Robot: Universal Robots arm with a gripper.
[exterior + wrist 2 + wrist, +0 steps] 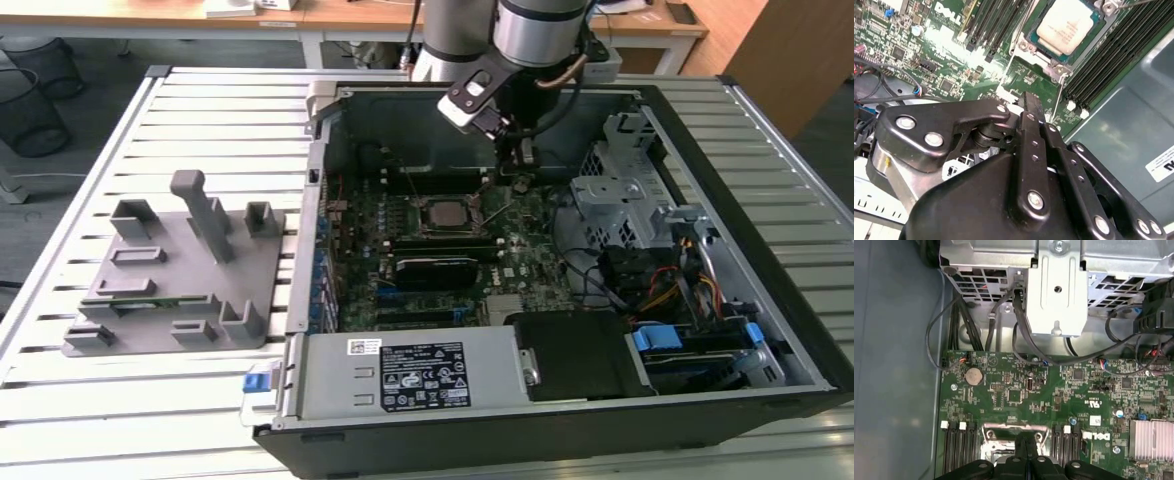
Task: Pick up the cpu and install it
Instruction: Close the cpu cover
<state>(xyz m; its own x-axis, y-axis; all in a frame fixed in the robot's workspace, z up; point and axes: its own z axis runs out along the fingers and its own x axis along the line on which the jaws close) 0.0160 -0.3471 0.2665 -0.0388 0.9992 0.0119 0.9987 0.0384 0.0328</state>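
The cpu (pixel 1066 30), a square chip with a pale silvery top, lies flat in the socket frame (pixel 1054 65) on the green motherboard (pixel 527 250) inside the open computer case. In the exterior view my gripper (pixel 515 172) reaches down into the case just behind the socket (pixel 441 212), toward that view's right. In both wrist views the black fingers (pixel 1030 107) press together with nothing between them. My gripper (pixel 1026 442) hovers over the metal frame's edge (pixel 1014 432), apart from the chip. A thin latch lever (pixel 1060 97) runs beside the socket.
A grey holder block (pixel 174 280) with slots and a green memory stick (pixel 134 300) sits on the slatted table at the exterior view's left. Inside the case are a metal drive cage (pixel 621 190), loose cables (pixel 961 325), memory slots (pixel 1114 55) and the power supply (pixel 414 375).
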